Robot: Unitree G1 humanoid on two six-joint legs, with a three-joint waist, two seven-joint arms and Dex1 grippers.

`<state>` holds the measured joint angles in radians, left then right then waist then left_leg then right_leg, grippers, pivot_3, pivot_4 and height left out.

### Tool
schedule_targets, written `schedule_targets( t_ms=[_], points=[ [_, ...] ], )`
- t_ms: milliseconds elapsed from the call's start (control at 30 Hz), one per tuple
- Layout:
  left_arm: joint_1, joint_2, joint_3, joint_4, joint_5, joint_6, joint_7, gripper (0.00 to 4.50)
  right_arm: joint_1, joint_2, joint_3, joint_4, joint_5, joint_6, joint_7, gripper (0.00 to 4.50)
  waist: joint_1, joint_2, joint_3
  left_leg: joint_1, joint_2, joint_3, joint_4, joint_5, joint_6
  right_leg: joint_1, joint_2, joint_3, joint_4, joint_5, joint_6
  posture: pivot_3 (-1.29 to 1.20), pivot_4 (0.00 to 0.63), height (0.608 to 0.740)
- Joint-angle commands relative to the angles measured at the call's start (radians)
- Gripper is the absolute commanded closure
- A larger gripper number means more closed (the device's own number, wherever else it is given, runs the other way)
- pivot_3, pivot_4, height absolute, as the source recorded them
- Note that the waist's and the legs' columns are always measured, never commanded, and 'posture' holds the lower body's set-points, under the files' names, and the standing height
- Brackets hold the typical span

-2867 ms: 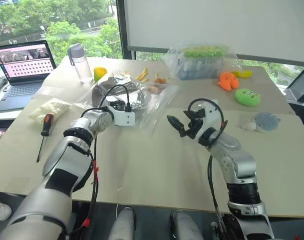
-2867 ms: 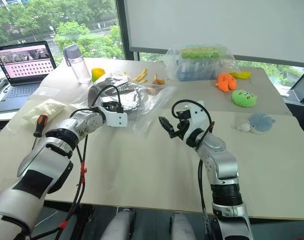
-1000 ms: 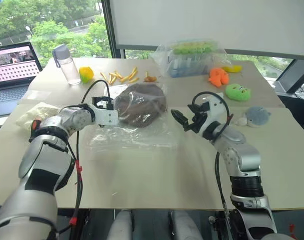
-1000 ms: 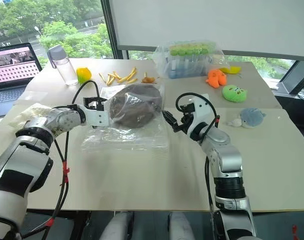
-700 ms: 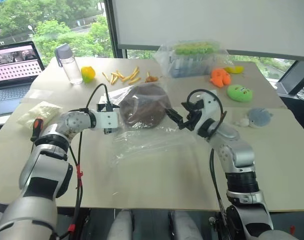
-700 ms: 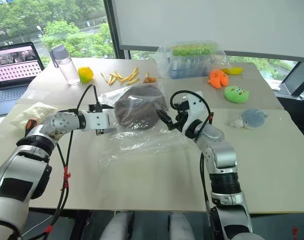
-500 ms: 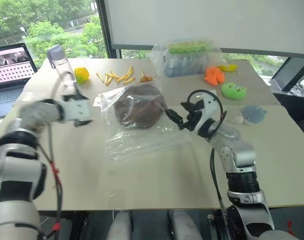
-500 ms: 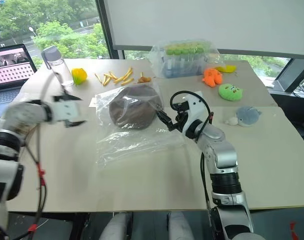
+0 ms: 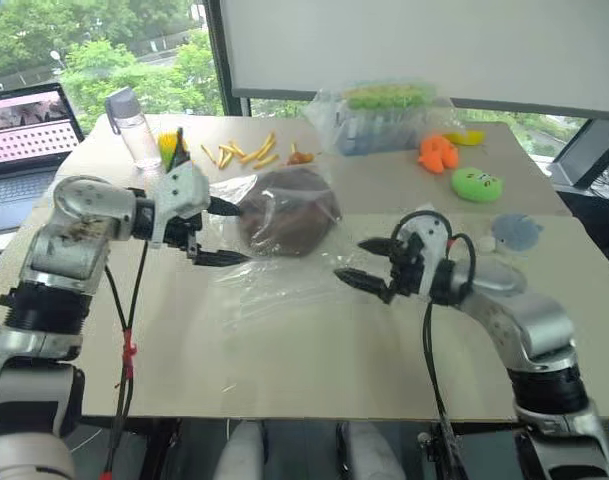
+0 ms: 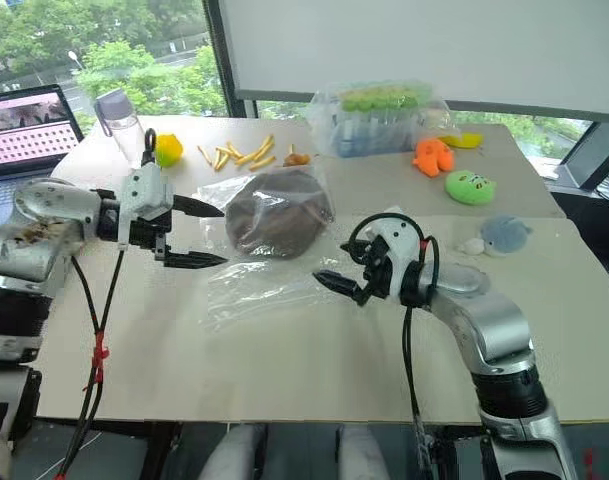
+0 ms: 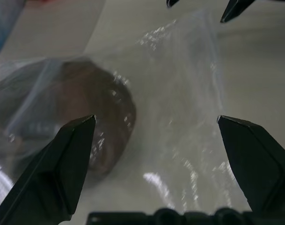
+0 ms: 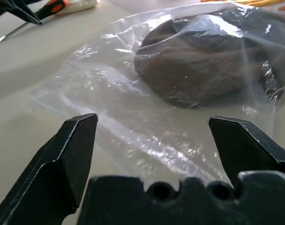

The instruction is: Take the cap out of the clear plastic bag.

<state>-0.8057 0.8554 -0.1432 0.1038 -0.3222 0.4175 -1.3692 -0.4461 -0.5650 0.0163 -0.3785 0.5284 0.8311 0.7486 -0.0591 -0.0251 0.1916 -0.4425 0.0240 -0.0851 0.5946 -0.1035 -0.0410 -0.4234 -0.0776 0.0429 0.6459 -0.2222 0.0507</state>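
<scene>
At the far left edge an open laptop [image 9: 29, 135] sits on the table [image 9: 284, 350], with a clear water bottle [image 9: 132, 128] and a yellow-green fruit-like thing [image 9: 170, 148] just past it. The left gripper [image 9: 216, 232] hangs above the table with its two black fingers spread wide, holding nothing, its tips pointing toward the clear plastic bag [image 9: 284, 270] and just short of its left edge. A scatter of yellow sticks, perhaps toy fries [image 9: 246, 153], lies behind it. In the middle the bag lies flat and crinkled on the table, and the cap [image 9: 287, 210], a dark brown dome, rests inside the far end of it under the film. The right gripper [image 9: 369, 265] hovers at the bag's right edge, fingers also wide apart and empty, aimed across the plastic. Behind stands a bulkier clear bag with green and blue contents [image 9: 384, 115]. Further right sit an orange plush toy [image 9: 437, 153], a green plush [image 9: 482, 185] and a grey-blue plush [image 9: 516, 232]
</scene>
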Motion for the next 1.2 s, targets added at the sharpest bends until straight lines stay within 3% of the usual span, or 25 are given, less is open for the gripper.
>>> schedule_targets(
  t_ms=[33,133,233,433,600,800,1200],
  points=[
    [-0.023,-0.019,-0.018,-0.028,-0.016,0.069,-0.017,0.03,0.042,-0.037,-0.07,-0.145,0.109,0.066,0.012,0.0,0.0,0.0,0.0,0.001,0.001,0.0,0.0,0.0,0.0,0.0,0.001,0.0,0.001,-0.001,-0.002,0.0,0.15,0.74],
    [-0.04,-0.042,-0.023,-0.018,-0.015,0.092,-0.018,0.03,0.078,-0.047,-0.086,-0.187,0.14,0.099,-0.022,0.0,0.002,0.0,0.0,0.002,0.005,0.0,0.0,0.0,0.0,0.001,0.004,-0.001,0.001,-0.004,-0.01,0.0,0.15,0.74],
    [-0.049,-0.053,-0.021,-0.015,-0.024,0.121,-0.028,0.0,0.111,-0.048,-0.11,-0.219,0.211,0.175,-0.052,0.63,0.005,0.0,0.0,0.002,0.006,0.001,0.003,0.0,0.0,0.001,0.004,-0.001,0.001,-0.003,-0.011,0.0,0.15,0.74],
    [-0.062,-0.015,-0.029,-0.049,-0.067,0.248,-0.096,0.0,0.139,-0.013,-0.067,-0.232,0.218,0.191,-0.127,2.75,0.012,0.0,0.0,0.001,0.006,0.002,0.003,0.0,0.0,0.0,0.004,-0.001,0.0,-0.003,-0.011,0.0,0.15,0.74],
    [-0.062,0.056,-0.049,-0.117,-0.079,0.31,-0.168,0.0,0.157,0.029,0.056,-0.134,0.108,0.111,-0.149,4.44,0.015,0.0,0.0,0.001,0.006,0.002,0.003,0.0,0.0,0.0,0.004,-0.001,0.0,-0.003,-0.011,0.0,0.15,0.74],
    [-0.012,0.151,-0.078,-0.205,-0.078,0.337,-0.209,0.0,0.172,0.069,0.114,-0.031,0.025,0.001,-0.134,4.44,0.015,0.0,0.0,0.0,0.006,0.002,0.003,0.0,0.0,0.0,0.003,-0.001,-0.002,-0.003,-0.011,0.0,0.15,0.74],
    [-0.003,0.184,-0.063,-0.241,-0.095,0.373,-0.196,0.0,0.11,0.201,0.141,0.193,-0.109,-0.217,-0.136,4.44,0.016,0.0,0.0,-0.001,0.007,0.003,0.002,0.0,0.0,-0.001,0.004,-0.001,-0.002,-0.003,-0.011,0.0,0.15,0.74]
  ],
)
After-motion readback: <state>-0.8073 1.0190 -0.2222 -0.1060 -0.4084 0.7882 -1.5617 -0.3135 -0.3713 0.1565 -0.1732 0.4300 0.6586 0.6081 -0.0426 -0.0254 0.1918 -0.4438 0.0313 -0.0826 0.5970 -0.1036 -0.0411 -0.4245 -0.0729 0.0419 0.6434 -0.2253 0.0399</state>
